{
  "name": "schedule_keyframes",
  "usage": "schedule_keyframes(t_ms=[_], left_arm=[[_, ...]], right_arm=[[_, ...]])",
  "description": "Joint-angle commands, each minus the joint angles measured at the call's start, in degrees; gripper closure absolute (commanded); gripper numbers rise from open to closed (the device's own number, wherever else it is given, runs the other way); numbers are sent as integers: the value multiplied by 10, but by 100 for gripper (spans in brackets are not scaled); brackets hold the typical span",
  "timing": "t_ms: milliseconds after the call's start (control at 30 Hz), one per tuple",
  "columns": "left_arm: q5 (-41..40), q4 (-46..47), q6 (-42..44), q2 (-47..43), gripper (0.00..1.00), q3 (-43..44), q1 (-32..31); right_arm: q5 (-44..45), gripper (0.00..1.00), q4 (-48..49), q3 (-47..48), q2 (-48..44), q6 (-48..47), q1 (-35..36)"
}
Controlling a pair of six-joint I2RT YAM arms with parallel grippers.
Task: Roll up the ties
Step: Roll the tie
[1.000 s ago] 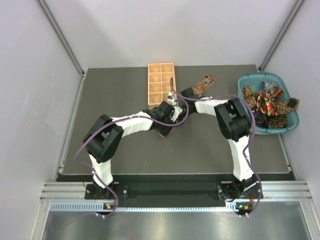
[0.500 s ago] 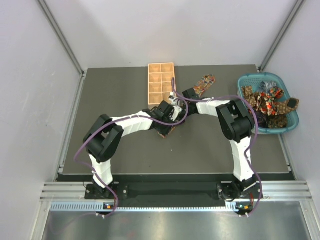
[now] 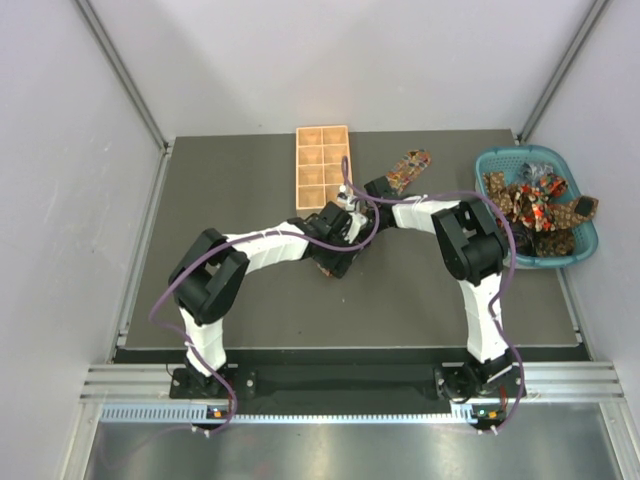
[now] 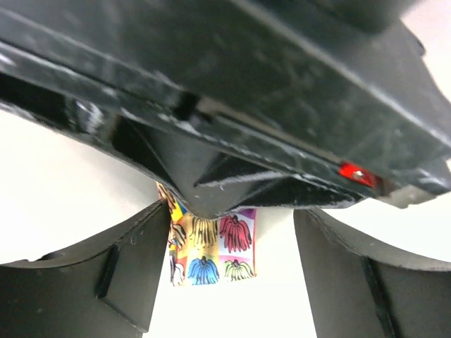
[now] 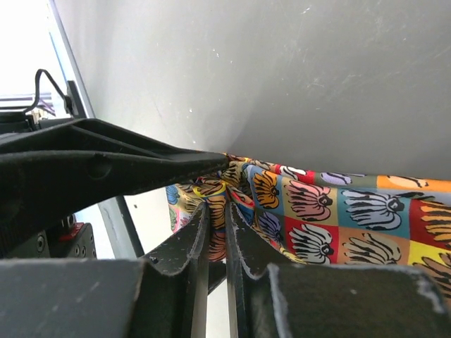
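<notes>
**Both arms meet** around the middle of the counter (image 3: 230, 190), just near of the wooden tray (image 3: 322, 165). A printed tie (image 5: 317, 211) runs slantwise from there toward the far right corner, its far end flat beside the tray. The right end effector (image 5: 217, 211) is narrow, pinched on a fold of this tie. The left end effector (image 4: 236, 274) stands wide, with the tie between its fingers. More ties (image 3: 530, 200) fill the teal basket (image 3: 585, 245) at the far right corner.

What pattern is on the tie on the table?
The tie has orange, red, blue and yellow squares with striped shapes; best in the right wrist view.
</notes>
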Motion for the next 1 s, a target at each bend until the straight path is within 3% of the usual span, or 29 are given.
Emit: schedule_keyframes(t_ms=[0, 333, 467, 600, 733, 967], left_arm=[[-7, -31, -1, 27, 24, 6, 13], [-25, -23, -9, 31, 24, 4, 23], [-20, -24, -9, 30, 33, -3, 23], [2, -21, -12, 26, 48, -19, 22], [9, -13, -18, 19, 58, -38, 22], [20, -9, -33, 16, 62, -61, 22]], right_arm=[[16, 93, -15, 12, 20, -31, 11], [-8, 93, -27, 24, 30, -41, 28], [-13, 94, -27, 30, 35, -41, 30], [-16, 93, -27, 34, 35, -41, 33], [-1, 86, -21, 27, 23, -37, 32], [27, 71, 32, -15, -21, 0, 6]])
